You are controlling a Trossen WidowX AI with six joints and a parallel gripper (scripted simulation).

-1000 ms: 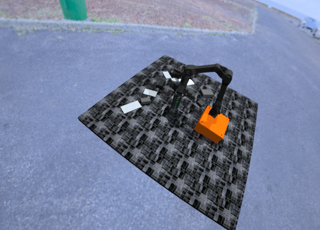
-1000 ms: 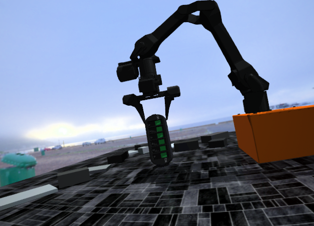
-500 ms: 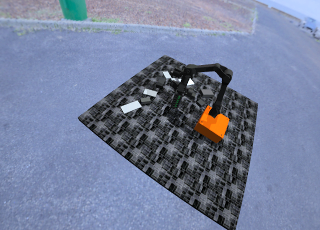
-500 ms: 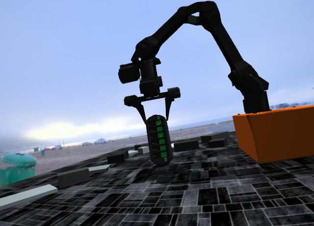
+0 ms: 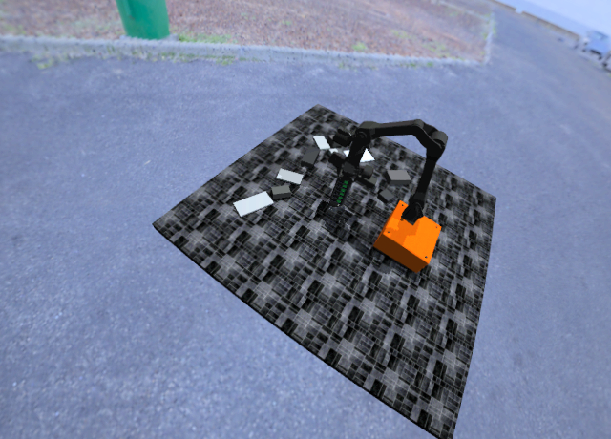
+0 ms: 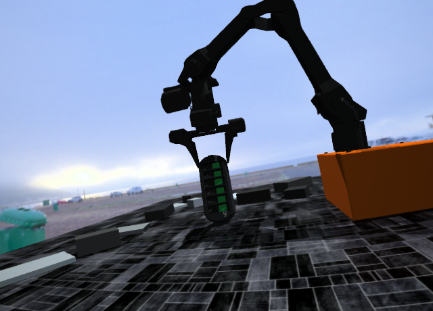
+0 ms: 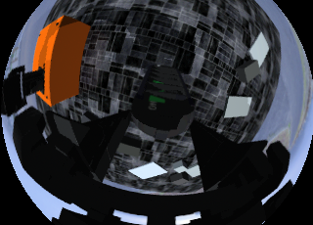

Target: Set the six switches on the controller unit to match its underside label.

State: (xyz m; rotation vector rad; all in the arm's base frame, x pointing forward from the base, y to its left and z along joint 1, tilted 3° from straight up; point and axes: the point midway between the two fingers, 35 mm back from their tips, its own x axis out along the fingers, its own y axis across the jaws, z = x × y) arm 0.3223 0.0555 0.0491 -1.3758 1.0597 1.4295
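Item: dark grey, round-ended controller unit (image 5: 337,194) (image 6: 226,196) (image 7: 163,112), on end at the exterior frame's centre, my black two-fingered end effector (image 5: 351,172) (image 6: 213,162) (image 7: 162,118) clamped on its top end. Handling, my estimate: rigid, light, liable to pivot; best gripped across the narrow sides, clear of the rockers.

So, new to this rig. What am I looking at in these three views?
One black robot arm on an orange base. The top view looks down from above, the exterior view from low at the side, and the wrist view out past the gripper. Pale flat pieces and dark blocks lie on the patterned bench. The dark controller unit, with green-ended switches, is tipped up on end, its upper end between the fingers. Whether they grip it firmly, I can't tell.
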